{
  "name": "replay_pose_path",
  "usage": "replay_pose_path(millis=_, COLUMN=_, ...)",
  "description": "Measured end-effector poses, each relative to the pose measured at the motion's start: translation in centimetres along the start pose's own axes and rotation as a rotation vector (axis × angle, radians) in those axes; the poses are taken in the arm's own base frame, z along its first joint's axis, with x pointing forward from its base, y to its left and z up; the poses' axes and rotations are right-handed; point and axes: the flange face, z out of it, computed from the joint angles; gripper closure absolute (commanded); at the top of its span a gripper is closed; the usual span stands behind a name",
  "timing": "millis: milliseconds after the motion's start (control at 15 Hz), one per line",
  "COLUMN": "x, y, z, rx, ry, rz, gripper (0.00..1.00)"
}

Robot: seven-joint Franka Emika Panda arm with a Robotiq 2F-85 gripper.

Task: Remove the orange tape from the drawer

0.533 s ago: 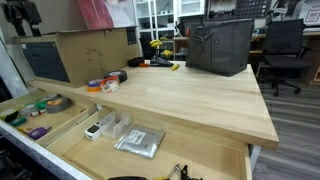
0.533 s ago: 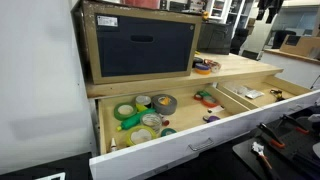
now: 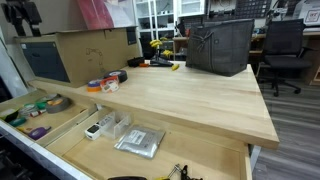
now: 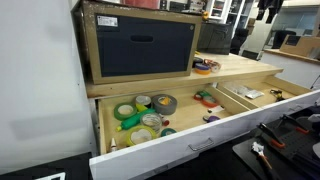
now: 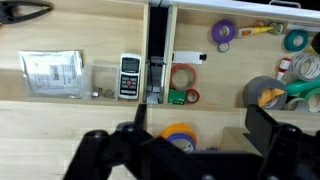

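Light wood makes up the biggest surfaces: the benchtop [image 3: 190, 95] and, below it, two separate open drawers [image 4: 180, 143], side by side. In the wrist view the gripper [image 5: 195, 128] hangs over the drawer with its jaws spread wide and nothing between them. A yellow roll [image 5: 180, 133] lies off to the side, on the benchtop. The orange tape [image 5: 183, 77] sits further on, flat on the drawer floor, just beside a side wall. A green piece [image 5: 177, 97] and a small red ring [image 5: 192, 96] lie close against its near side.

The risks I judge from here:
- A straight descent would come down only near the orange tape.
- A finger set down on the wall side may strike the wood and stop short.
- Closing across the ring could sweep up the red ring or the green piece.
- The tape lies flat, so a shallow pinch may slip off its rim.
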Motion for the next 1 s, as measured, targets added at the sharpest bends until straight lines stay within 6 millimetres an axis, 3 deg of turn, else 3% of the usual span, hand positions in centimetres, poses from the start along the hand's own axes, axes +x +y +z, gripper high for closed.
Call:
replay_pose_path(millis=600, x=0.0, y=-0.6, z=0.5, rx=0.017, ry=-0.002, rz=0.014, gripper=0.0)
replay_pose_path(millis=1000, x=1.1, y=-7.5, z=0.6, rx=0.035, ry=0.085, rz=-0.003, gripper=0.0)
